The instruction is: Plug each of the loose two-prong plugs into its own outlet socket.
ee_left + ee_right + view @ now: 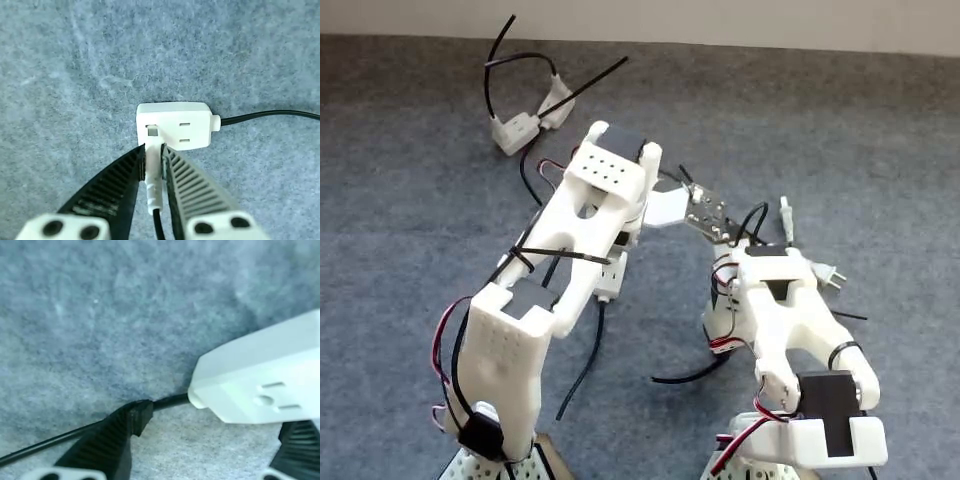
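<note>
Left jaws clamp the plug, touching the outlet socket.

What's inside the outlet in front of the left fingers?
Two bare slots show on the outlet. The white plug in the left gripper meets its edge; a metal prong shows at its tip.

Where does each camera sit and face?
High view: fixed above, looking down at the grey mat; left arm and right arm show.
Left wrist view: on that wrist, facing an outlet; left gripper clamps a plug.
Right wrist view: on that wrist, facing a second outlet; right gripper open.
Shared: high and left wrist views show the first outlet.
</note>
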Action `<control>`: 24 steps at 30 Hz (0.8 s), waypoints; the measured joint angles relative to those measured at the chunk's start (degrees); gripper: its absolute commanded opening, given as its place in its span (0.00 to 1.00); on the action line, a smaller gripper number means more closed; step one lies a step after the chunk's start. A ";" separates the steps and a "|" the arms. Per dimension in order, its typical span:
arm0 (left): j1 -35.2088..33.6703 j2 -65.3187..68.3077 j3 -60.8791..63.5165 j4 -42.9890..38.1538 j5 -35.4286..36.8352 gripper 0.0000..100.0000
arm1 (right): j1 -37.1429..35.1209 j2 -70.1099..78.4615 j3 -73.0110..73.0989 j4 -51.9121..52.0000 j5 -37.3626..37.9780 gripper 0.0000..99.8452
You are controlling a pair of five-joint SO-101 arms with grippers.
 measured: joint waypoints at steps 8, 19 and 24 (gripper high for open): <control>0.26 7.21 -6.51 1.05 -0.18 0.01 | 0.00 0.00 0.00 -0.09 0.00 0.40; 0.00 10.64 -9.23 1.23 -0.18 0.01 | 0.00 0.00 0.00 -0.09 0.00 0.40; -2.20 10.64 -9.32 1.23 -0.18 0.01 | 0.00 0.00 0.00 -0.09 0.00 0.40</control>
